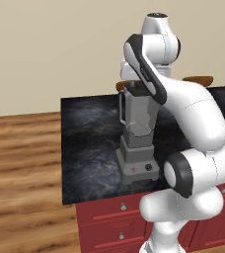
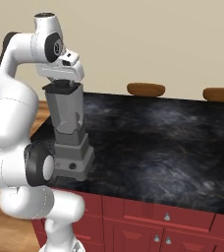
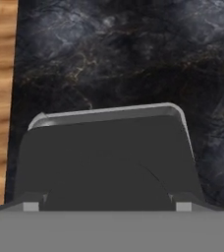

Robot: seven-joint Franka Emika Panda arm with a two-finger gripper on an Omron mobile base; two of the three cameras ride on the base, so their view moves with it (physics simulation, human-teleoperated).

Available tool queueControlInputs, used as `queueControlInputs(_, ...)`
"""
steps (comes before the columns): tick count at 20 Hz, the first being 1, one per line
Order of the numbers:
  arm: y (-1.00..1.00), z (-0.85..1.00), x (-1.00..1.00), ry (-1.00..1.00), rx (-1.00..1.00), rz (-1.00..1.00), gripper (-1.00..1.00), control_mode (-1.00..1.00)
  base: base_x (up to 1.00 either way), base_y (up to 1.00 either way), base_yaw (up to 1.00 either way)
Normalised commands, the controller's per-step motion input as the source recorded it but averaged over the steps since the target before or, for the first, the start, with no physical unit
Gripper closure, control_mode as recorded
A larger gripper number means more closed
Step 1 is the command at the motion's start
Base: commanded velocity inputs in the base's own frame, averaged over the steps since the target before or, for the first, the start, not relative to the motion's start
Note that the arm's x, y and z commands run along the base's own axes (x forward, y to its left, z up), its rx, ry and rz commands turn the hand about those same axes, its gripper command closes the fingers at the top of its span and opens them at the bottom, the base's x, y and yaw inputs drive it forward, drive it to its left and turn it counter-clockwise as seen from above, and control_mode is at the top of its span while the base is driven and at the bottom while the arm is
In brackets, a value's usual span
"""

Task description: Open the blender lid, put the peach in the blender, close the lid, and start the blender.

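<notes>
Robot hand poised directly over a lidded blender on a dark marble counter; the task looks nearly done.

A black marble counter tops red cabinets, with two brown stool tops at its far edge. The grey blender stands near the counter's left front corner, its red mark and black knob facing the robot. The white arm bends over it, and the gripper sits right at the blender lid, which looks seated on the jar rim. I cannot tell how far apart the fingers are or whether they grip the lid. Judging from this, the peach is already in the jar and the lid is back on; only starting remains.
</notes>
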Motion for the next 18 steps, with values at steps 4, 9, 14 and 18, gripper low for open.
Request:
queueControlInputs(4, 0.0, 0.0, 0.17, -0.15, 0.0, 0.0, 1.0, -1.0, 0.0, 0.0, 0.0)
queueControlInputs(9, 0.0, -0.01, 0.23, -0.15, 0.0, 0.0, 1.0, -1.0, 0.0, 0.0, 0.0)
queueControlInputs(14, -0.04, -0.12, 0.05, -0.11, 0.0, 0.0, 1.0, -1.0, 0.0, 0.0, 0.0)
queueControlInputs(18, -0.16, -0.31, -0.12, -0.1, 0.0, 0.0, 1.0, -1.0, 0.0, 0.0, 0.0)
